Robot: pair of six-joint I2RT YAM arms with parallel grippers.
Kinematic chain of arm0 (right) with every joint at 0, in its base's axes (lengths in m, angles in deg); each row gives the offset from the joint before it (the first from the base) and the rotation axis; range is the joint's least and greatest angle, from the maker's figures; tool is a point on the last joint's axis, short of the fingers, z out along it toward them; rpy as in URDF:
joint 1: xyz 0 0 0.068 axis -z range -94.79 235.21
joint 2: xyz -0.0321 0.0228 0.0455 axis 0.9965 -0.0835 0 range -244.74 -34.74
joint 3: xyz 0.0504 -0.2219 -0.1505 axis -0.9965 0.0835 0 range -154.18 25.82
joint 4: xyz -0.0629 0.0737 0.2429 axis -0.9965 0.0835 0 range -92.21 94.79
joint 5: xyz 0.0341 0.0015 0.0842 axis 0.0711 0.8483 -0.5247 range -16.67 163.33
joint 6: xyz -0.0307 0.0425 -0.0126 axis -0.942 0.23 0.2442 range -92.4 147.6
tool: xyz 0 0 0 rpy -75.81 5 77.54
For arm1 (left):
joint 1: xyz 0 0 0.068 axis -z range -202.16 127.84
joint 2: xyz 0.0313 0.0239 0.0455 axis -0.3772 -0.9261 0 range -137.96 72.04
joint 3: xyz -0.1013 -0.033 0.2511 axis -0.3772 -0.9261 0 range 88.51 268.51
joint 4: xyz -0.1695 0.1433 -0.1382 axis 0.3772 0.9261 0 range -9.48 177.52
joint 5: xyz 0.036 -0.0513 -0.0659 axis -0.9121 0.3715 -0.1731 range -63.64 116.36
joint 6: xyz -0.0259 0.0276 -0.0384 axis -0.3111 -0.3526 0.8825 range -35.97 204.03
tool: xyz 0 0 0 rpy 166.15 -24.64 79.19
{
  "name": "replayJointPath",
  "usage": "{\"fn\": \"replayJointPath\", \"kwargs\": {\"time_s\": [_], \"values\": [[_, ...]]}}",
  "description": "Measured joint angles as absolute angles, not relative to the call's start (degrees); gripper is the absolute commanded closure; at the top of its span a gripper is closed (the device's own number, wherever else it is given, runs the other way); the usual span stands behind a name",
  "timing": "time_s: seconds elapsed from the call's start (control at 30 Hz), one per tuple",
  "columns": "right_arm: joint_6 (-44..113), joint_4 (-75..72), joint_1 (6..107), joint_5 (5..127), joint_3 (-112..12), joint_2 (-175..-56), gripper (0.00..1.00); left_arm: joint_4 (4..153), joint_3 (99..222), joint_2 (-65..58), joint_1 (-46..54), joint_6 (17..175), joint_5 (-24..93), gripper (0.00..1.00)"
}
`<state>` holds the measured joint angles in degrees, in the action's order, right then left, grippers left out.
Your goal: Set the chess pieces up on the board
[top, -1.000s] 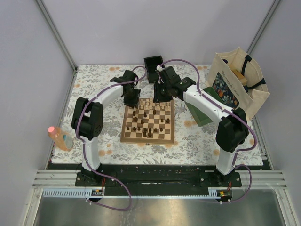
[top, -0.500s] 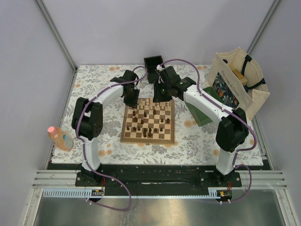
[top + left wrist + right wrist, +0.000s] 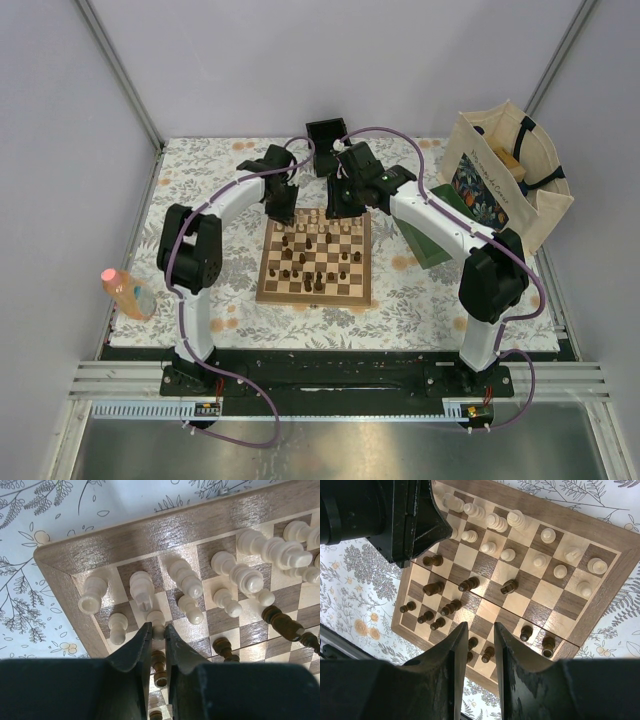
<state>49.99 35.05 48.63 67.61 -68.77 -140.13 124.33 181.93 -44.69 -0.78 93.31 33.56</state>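
Near the board's (image 3: 150,535) upper-left corner, the left end effector (image 3: 158,630) has just closed on a pale pawn (image 3: 157,618) — about to let it go; the right end effector (image 3: 477,632) hangs part-open, empty.

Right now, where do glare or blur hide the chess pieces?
Left wrist view: glare streaks the brown border of the checkered wooden chessboard; the left gripper, closed on a pale cream pawn, is blurred. Right wrist view: the chessboard is sharp, the right gripper soft. Top view: even light.
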Motion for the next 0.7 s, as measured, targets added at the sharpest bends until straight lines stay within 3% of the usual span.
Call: {"fn": "replayJointPath", "kwargs": {"time_s": [0.33,0.7], "values": [[49.99,35.02,48.96,67.61,-68.7,-140.13,0.64,124.16,182.68,-45.25,-0.73,93.33,33.08,0.8],[50.34,35.0,49.0,67.59,-68.64,-140.13,0.64,124.02,182.68,-45.58,-0.73,93.59,32.16,0.6]]}}
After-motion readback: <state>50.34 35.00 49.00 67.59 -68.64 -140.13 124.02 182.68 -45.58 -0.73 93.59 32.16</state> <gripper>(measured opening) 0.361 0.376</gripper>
